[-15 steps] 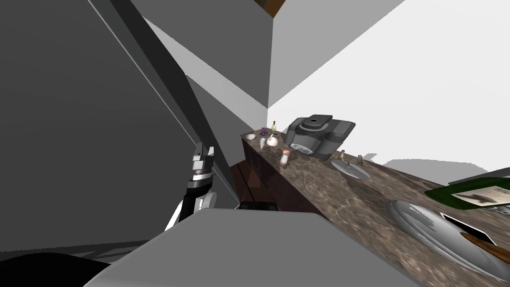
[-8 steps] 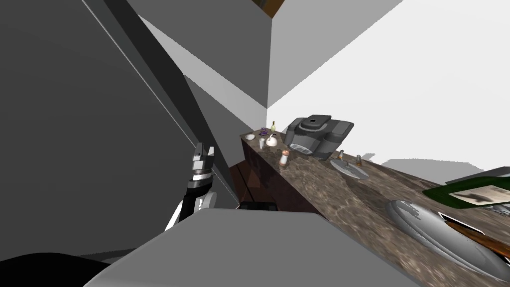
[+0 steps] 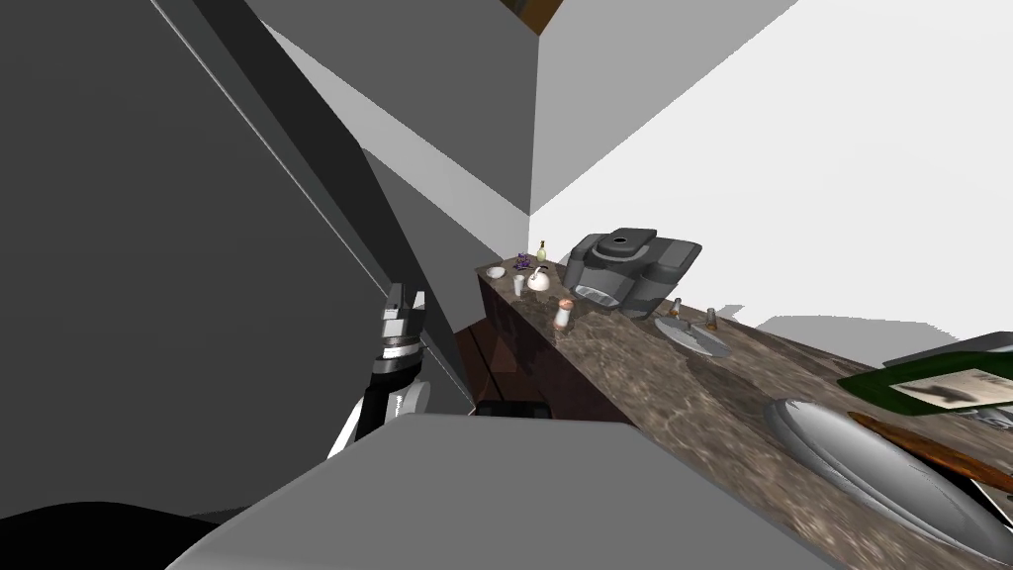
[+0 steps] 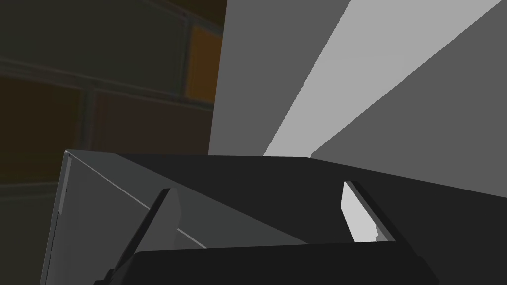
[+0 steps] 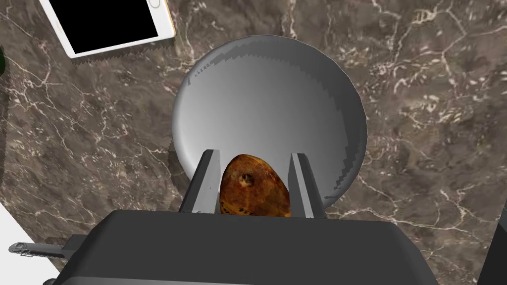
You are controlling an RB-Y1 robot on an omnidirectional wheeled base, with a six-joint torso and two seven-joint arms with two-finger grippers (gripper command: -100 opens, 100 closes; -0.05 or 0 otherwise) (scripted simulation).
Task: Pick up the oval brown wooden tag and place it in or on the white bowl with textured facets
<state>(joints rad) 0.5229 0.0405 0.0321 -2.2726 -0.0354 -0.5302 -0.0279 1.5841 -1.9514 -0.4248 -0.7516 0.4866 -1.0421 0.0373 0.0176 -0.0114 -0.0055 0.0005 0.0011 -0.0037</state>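
Clamped on the oval tag [image 5: 253, 190] with the right gripper [image 5: 253, 156], one finger pressed to each side, hanging just over the near rim of the bowl [image 5: 277, 94] (toward the right end of the marbled brown countertop [image 5: 421, 99], not far from a white-framed phone [image 5: 109, 22]). Placing step, by the look of it, with the carry to the middle, the lowering and the release left. To do it well: carry the hand forward to the bowl's middle, lower close to its bottom, part the fingers gently, then lift straight up. Avoid letting go at the rim, given a likely bounce out onto the countertop. Left gripper [image 4: 260, 193] spread wide, holding nothing, raised well clear of the countertop. Tag: flattish oval, glossy mottled orange-brown with darker flecks, a small hole or knot near its upper end; probably light and a little slippery. Bowl drawn smooth and pale grey, facets to be made out only along the rim.
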